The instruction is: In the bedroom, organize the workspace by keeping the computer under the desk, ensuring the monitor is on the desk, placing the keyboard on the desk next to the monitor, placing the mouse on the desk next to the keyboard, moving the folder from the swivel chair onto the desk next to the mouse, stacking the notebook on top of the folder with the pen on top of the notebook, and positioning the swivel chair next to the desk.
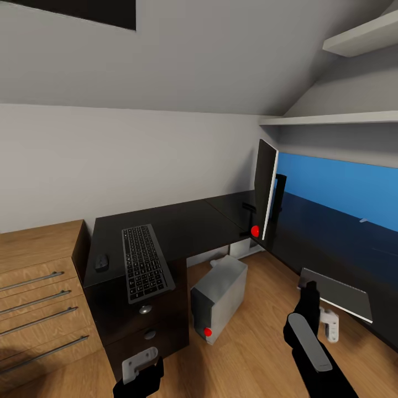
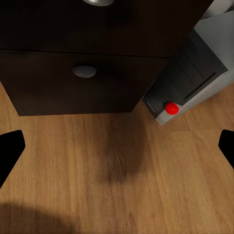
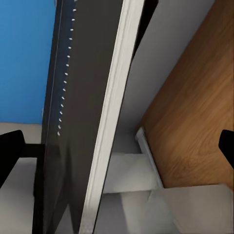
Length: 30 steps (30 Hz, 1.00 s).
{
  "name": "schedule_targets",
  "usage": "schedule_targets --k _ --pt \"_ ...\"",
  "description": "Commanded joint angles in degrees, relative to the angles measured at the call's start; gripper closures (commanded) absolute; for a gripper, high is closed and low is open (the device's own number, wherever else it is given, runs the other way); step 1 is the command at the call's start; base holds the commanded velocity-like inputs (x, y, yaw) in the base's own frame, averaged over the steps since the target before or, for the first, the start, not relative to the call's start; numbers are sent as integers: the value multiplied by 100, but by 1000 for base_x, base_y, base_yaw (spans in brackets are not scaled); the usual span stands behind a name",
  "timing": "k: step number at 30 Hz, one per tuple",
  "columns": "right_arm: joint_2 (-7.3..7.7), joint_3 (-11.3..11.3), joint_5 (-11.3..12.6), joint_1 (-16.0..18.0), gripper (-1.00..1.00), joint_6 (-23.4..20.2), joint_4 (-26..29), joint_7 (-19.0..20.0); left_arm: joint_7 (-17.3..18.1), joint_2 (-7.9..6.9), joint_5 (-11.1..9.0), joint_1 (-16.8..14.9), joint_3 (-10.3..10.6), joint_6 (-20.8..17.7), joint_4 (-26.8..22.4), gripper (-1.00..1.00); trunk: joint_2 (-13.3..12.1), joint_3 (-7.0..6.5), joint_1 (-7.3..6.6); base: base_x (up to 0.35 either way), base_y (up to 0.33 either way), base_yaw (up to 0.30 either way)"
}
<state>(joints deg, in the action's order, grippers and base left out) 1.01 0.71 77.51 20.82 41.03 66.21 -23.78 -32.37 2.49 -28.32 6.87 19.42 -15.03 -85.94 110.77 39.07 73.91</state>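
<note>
The glossy black desk (image 1: 193,224) carries the keyboard (image 1: 145,262), with the small black mouse (image 1: 101,261) just left of it. At the corner the monitor (image 1: 265,196) stands edge-on to me. The grey computer (image 1: 218,297) (image 2: 190,73) sits on the floor by the drawers, partly under the top. The grey notebook (image 1: 337,293) (image 3: 83,97) lies on the desk's right wing. My right gripper (image 1: 315,303) (image 3: 117,146) is open at the notebook's near edge. My left gripper (image 1: 141,375) (image 2: 117,148) hangs open low before the drawers. The folder and swivel chair are out of view.
A wooden cabinet (image 1: 38,287) with long bar handles stands left of the desk. The desk drawers (image 2: 73,87) have round silver knobs. A white part of my right arm is below the notebook. Shelves (image 1: 354,119) and a blue wall panel (image 1: 342,185) lie behind the right wing.
</note>
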Motion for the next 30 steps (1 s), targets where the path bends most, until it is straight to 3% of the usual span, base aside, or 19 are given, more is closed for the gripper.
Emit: schedule_targets --k 1,30 --pt "17 8 12 32 -100 19 -38 -23 -33 2 -33 -1 6 -18 -10 -100 3 5 0 0 0 0" --pt "22 43 36 80 -100 19 -108 -22 -33 2 -33 -1 10 -21 -10 -100 3 5 0 24 19 0"
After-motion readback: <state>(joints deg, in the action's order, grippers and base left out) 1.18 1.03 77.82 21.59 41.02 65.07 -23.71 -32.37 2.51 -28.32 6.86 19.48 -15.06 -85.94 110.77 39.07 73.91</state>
